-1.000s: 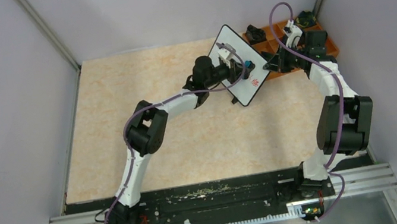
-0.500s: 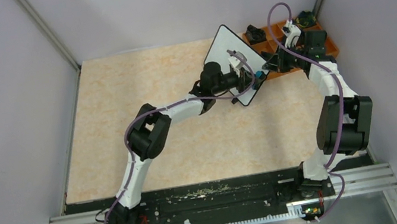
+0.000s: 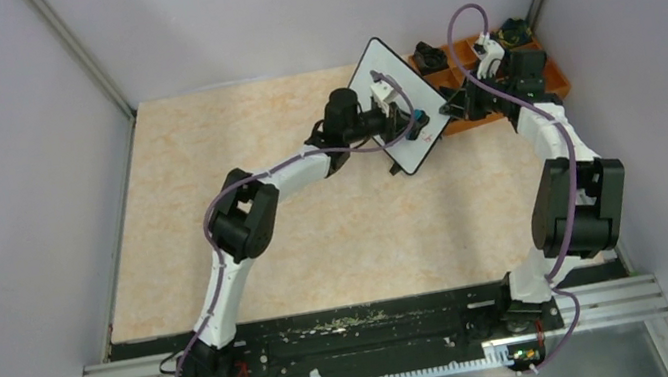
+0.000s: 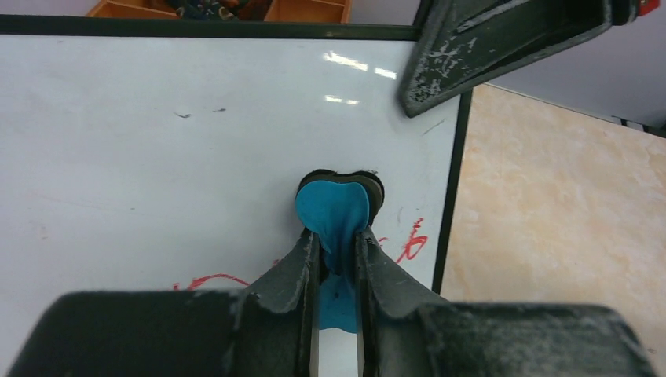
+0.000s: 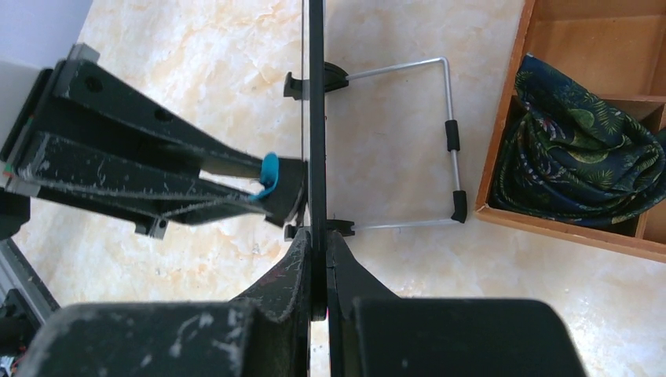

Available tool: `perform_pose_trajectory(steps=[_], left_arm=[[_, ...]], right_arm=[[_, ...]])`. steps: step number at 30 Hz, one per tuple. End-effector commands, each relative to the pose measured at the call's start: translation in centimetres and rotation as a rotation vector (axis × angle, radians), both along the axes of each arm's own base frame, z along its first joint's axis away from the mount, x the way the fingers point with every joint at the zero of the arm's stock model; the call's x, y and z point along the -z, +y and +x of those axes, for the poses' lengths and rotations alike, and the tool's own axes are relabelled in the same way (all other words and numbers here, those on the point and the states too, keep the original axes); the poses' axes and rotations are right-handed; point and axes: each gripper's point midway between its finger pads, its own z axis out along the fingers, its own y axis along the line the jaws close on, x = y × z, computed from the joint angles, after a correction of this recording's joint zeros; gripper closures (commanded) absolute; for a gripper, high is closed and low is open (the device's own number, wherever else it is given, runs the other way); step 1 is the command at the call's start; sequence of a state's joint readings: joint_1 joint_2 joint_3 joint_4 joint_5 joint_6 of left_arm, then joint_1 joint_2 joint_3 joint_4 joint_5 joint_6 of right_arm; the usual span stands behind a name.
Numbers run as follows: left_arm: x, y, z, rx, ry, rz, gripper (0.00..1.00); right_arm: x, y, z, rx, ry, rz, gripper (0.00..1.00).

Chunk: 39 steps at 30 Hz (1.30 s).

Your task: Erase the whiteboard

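The whiteboard [image 3: 377, 62] stands on its edge at the far right part of the bench [image 3: 255, 160], just beside the orange tray [image 3: 551, 75]. It is a flat rectangle with a smooth, glossy white face, a thin black frame and rounded corners. In the left wrist view some thin red handwriting [image 4: 413, 240] lies near its lower right corner, and a few small dark marks are on the white. From the right wrist view the board is seen edge-on as one black line, with two black feet [image 5: 335, 77] and a bent metal wire stand [image 5: 448, 94] behind it. The left pincer [image 4: 336, 236] is almost closed, its dark scratched fingers [image 4: 292, 263] clamped on the soft blue tab of a blue eraser [image 4: 333, 206], whose dark pad is pressed flat on the white face just beside the red strokes. The right pincer [image 5: 320, 239] is closed to a narrow gap and grips the black frame of the board between its fingers. The bench has a matt beige surface with a marble pattern. The tray is of orange wood-like walls with square compartments, and a dark cloth [image 5: 581, 149] with a leaf pattern lies crumpled in one of them.
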<state>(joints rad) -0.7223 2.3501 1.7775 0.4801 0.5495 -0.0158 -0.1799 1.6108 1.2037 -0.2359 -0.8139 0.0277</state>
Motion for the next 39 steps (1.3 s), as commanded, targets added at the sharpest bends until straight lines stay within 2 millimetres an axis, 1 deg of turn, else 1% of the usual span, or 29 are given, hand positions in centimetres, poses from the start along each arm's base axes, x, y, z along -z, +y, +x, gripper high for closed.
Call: perform_pose_trajectory(steps=[1, 9, 13, 16, 20, 23, 25, 28, 29, 31, 35, 39], left_arm=[[5.4, 2.7, 4.9, -0.153, 0.015, 0.133, 0.98], [6.0, 6.0, 9.2, -0.259, -0.016, 0.17, 0.97], [6.4, 7.4, 11.0, -0.305, -0.047, 0.201, 0.97], [6.2, 8.3, 12.4, -0.328, -0.052, 0.198, 0.97], [6.0, 8.5, 13.5, -0.351, -0.063, 0.2, 0.96], [6.0, 8.3, 13.5, -0.345, -0.051, 0.189, 0.96], [6.1, 7.8, 12.9, -0.319, -0.025, 0.171, 0.97], [6.3, 6.9, 11.2, -0.273, 0.011, 0.146, 0.97], [6.4, 6.7, 10.5, -0.26, 0.019, 0.141, 0.97], [5.9, 6.1, 9.1, -0.24, 0.018, 0.13, 0.97], [6.3, 5.2, 5.8, -0.187, 0.04, 0.132, 0.98], [5.6, 4.2, 3.2, -0.148, 0.051, 0.109, 0.98]], right_arm=[[0.4, 3.1, -2.0, -0.129, 0.041, 0.051, 1.0], [0.6, 3.2, -2.0, -0.13, 0.046, 0.049, 1.0], [0.6, 3.2, -2.0, -0.132, 0.047, 0.049, 1.0], [0.7, 3.2, -2.0, -0.132, 0.049, 0.047, 1.0], [0.8, 3.3, -2.0, -0.133, 0.051, 0.046, 1.0], [0.9, 3.2, -2.0, -0.132, 0.054, 0.045, 1.0], [0.9, 3.2, -2.0, -0.132, 0.054, 0.045, 1.0], [0.9, 3.3, -2.0, -0.133, 0.053, 0.045, 1.0], [0.9, 3.3, -2.0, -0.133, 0.054, 0.045, 1.0], [0.9, 3.4, -2.0, -0.135, 0.053, 0.045, 1.0], [1.1, 3.4, -1.9, -0.136, 0.059, 0.047, 1.0], [1.2, 3.6, -1.9, -0.141, 0.062, 0.049, 1.0]])
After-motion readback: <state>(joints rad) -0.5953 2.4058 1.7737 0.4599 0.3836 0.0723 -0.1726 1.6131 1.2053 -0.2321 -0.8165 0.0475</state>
